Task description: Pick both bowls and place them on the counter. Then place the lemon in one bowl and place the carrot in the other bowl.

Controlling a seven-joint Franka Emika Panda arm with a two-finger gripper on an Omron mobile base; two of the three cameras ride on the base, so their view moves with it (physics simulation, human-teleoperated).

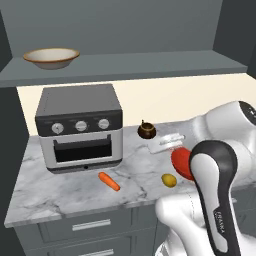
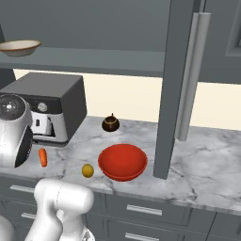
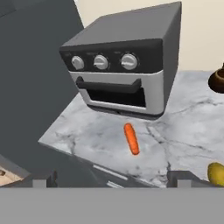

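Observation:
The red bowl (image 2: 122,161) sits upright on the marble counter (image 2: 207,164); in the left base view my arm hides most of the red bowl (image 1: 181,161). Just left of it lies the lemon (image 2: 87,170) (image 1: 169,180) (image 3: 216,173), and further left the carrot (image 1: 109,181) (image 2: 43,157) (image 3: 131,138), in front of the toaster oven. The cream bowl with a tan rim (image 1: 51,57) (image 2: 19,47) rests on the grey upper shelf at far left. My gripper (image 3: 113,180) (image 1: 167,142) (image 2: 43,126) hovers open and empty above the counter's front, facing the oven and carrot.
A grey toaster oven (image 1: 80,127) (image 3: 124,65) stands at the counter's left back. A small dark knobbed pot (image 1: 146,131) (image 2: 110,124) sits behind the red bowl. A tall grey cabinet door hangs open above the counter right of the red bowl. Grey drawers (image 1: 90,225) run below.

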